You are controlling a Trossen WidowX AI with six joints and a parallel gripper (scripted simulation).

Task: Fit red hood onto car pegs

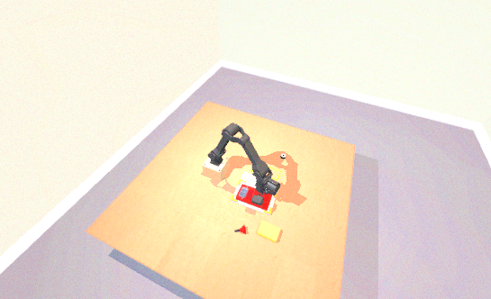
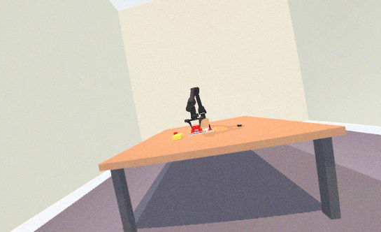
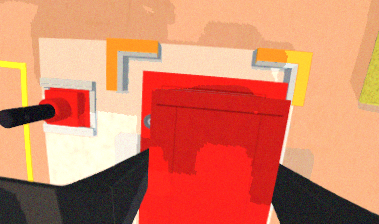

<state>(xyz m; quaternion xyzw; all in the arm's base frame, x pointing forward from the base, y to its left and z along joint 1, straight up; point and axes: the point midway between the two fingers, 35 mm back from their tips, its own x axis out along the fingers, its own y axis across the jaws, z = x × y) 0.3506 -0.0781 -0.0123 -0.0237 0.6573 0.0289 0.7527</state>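
The hood (image 3: 215, 170) (image 2: 196, 128) is a red shell. In the wrist view it lies over the deck of the red chassis (image 3: 205, 80), and a strip of deck shows beyond its far edge. My gripper (image 3: 209, 159) (image 2: 196, 126) is shut on the hood, with one black finger against each side. The chassis sits in the white jig (image 3: 70, 155), between its orange corner brackets. The top view shows the red car (image 1: 243, 199) under the wrist. The pegs and engine block are hidden. I cannot tell whether the hood touches the deck or sits flat.
A red block with a black rod (image 3: 70, 107) stands in a white holder beside the chassis. A yellow block (image 1: 268, 231) (image 2: 177, 136) (image 3: 377, 60) lies on the table near a small red piece (image 1: 243, 230). A small black-and-white part (image 1: 283, 156) lies on the far side.
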